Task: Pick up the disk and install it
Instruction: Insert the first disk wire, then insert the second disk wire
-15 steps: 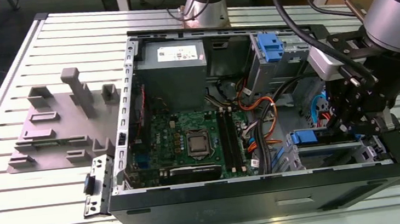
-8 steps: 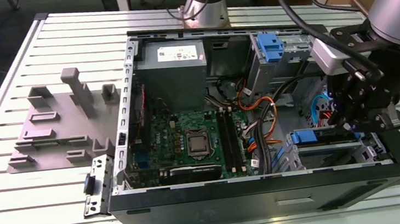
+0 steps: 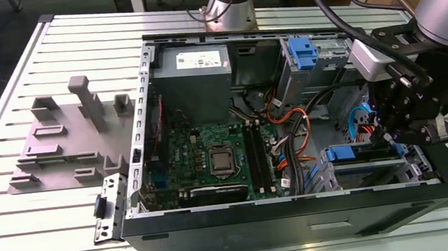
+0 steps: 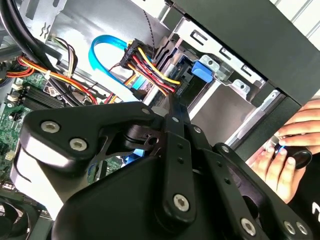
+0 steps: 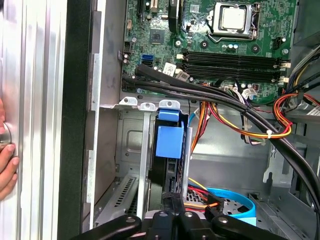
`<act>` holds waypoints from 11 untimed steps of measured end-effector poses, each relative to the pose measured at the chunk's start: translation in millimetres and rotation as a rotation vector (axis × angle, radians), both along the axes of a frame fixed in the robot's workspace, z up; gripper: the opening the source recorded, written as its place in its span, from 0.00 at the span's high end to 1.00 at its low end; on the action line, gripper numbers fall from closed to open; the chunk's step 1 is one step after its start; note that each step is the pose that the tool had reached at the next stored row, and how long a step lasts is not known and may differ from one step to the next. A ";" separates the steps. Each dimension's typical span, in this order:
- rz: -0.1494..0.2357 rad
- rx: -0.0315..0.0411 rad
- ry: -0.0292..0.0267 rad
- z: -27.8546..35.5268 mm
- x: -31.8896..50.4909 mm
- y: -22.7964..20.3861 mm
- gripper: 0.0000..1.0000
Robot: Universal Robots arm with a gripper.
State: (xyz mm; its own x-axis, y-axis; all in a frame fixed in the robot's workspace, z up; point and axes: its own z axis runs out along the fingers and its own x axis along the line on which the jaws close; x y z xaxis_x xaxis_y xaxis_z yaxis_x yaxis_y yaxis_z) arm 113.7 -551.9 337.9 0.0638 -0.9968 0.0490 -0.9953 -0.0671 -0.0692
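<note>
Open computer case (image 3: 298, 214) lying on its side on a slatted metal table (image 3: 21, 243), interior exposed. Inside the case: a green motherboard (image 3: 210, 157) with its processor socket, a grey power-supply box (image 3: 192, 67) toward the far wall, bundled orange, red and yellow cables (image 3: 290, 125), a light-blue flat cable (image 3: 360, 115), and an upper drive cage carrying a blue latch piece (image 3: 303, 53).

The disk (image 3: 364, 154) sits in the lower drive bay at the case corner on the exterior view's right, its blue rail end facing the motherboard; in the first wrist view the disk (image 5: 169, 150) stands edge-on between the bay's metal guides, blue tab upward in that picture.

The gripper (image 3: 409, 132) hangs directly over this bay, close above the disk. Its jaws are nearly closed; whether they are grasping cannot be told, as the linkage hides the fingertips in both wrist views.

To the exterior view's left of the case, a grey fixture (image 3: 65, 138) of upright blocks rests on the table. A person's hand (image 4: 287, 150) lies at the outer case wall in the second wrist view.
</note>
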 end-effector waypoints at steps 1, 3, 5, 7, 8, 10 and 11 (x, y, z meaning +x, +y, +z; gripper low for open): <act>0.000 0.0000 0.0000 0.0 0.0 0.0 0.89; 0.000 0.0000 0.0000 0.0 0.0 0.0 0.89; 0.000 0.0000 0.0001 0.0 0.0 0.0 0.89; 0.000 0.0000 0.0002 0.0 0.0 0.0 0.89; 0.000 0.0000 0.0002 0.0 0.0 0.0 0.89; 0.000 0.0000 0.0003 0.0 0.0 0.0 0.89; 0.000 0.0000 0.0003 0.0 0.0 0.0 0.89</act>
